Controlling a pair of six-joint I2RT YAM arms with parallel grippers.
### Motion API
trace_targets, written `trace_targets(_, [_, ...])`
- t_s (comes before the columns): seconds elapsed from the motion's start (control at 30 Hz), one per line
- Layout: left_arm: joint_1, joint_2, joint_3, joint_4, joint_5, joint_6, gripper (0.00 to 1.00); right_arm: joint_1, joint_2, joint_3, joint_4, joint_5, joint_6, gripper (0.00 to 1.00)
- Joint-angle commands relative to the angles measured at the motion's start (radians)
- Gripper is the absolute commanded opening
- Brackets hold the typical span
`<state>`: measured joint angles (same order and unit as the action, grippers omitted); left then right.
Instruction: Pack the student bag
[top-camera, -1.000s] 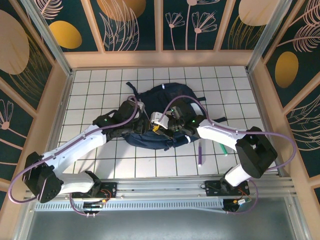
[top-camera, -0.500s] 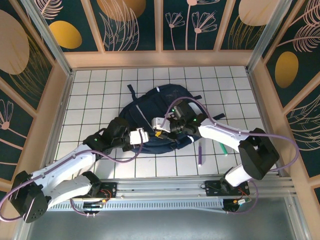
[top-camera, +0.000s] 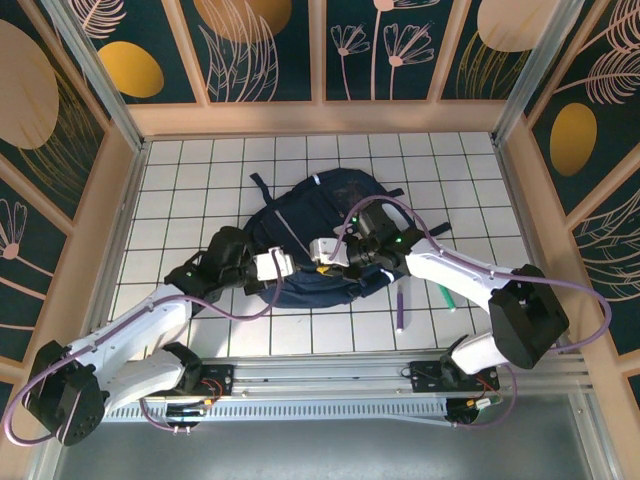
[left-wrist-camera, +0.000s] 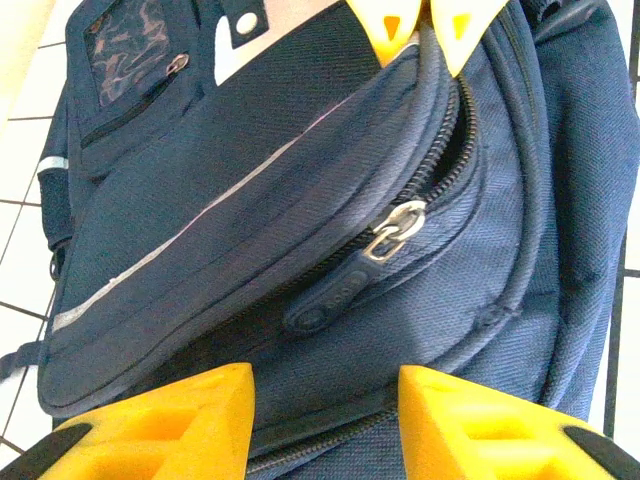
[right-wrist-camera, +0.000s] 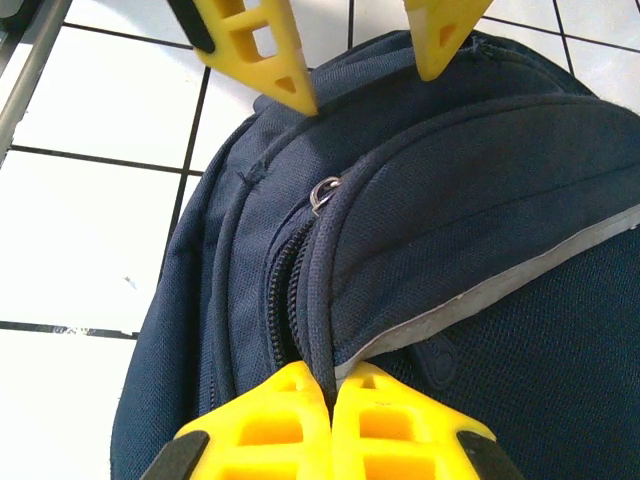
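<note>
The bag (top-camera: 318, 205) lies in the middle of the worktop (top-camera: 190, 170). We see our right gripper (right-wrist-camera: 332, 388) closed tight, pinching the bag's pocket edge beside a zip (right-wrist-camera: 275, 300). Our left gripper (left-wrist-camera: 320, 390) has its jaws apart at the bag's near-left side.

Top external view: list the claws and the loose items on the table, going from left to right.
left claw → right claw, both at the student bag → purple pen → green pen
</note>
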<state>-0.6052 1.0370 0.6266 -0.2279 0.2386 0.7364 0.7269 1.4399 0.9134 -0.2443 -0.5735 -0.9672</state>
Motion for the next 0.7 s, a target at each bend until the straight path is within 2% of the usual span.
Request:
trace_targets(0.0, [0.037,0.027,0.068,0.003,0.111,-0.050,0.41,0.006,-0.033,-0.011,-0.042,-0.066,-0.035,0.00])
trace_targets(0.07, [0.045,0.053,0.083,-0.014,0.180,-0.083,0.42,0.005,-0.029,-0.007,-0.045,-0.063,-0.036,0.00])
trace_targets(0.3, [0.073,0.124,0.094,-0.025,0.259,-0.167,0.38,0.006,-0.023,0.001,-0.056,-0.056,-0.038,0.00])
trace_targets(0.67, [0.072,0.122,0.045,-0.030,0.274,-0.221,0.28,0.005,-0.017,0.000,-0.036,-0.037,-0.008,0.00])
